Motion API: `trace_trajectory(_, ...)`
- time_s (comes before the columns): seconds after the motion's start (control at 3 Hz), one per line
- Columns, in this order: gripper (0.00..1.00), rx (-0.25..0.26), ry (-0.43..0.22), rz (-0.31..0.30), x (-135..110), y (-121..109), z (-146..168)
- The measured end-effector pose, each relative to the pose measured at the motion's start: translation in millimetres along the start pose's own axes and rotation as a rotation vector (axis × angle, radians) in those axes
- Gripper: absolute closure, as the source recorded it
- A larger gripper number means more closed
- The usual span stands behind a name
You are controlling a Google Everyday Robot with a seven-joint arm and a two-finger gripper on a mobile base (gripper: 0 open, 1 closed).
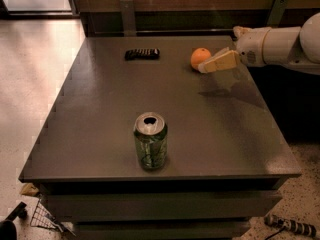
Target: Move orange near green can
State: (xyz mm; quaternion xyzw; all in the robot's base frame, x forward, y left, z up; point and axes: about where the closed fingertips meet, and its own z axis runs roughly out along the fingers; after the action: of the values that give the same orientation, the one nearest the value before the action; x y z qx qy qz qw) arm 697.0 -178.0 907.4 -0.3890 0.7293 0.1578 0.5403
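Observation:
The orange sits on the dark table at the far right. The green can stands upright near the table's front edge, its silver top open. My gripper reaches in from the right on a white arm. Its pale fingers point left and their tips lie right beside the orange's right side, a hand's width above the table top.
A flat black remote-like bar lies at the far middle of the table. Two upright posts stand behind the table. Pale floor lies to the left, and cables and a wire object lie on the floor below the front edge.

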Motion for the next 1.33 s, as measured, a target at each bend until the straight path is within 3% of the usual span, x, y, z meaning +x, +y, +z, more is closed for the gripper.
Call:
trace_trajectory(0.33, 0.0, 0.006, -0.09, 0.069, 4.7, -2.0, 31.9)
trace_trajectory(0.67, 0.0, 0.007, -0.09, 0.069, 4.5, -2.0, 32.0)
trace_trajectory(1.33, 0.0, -0.037, -0.167, 0.168, 26.6, -4.0, 54.4)
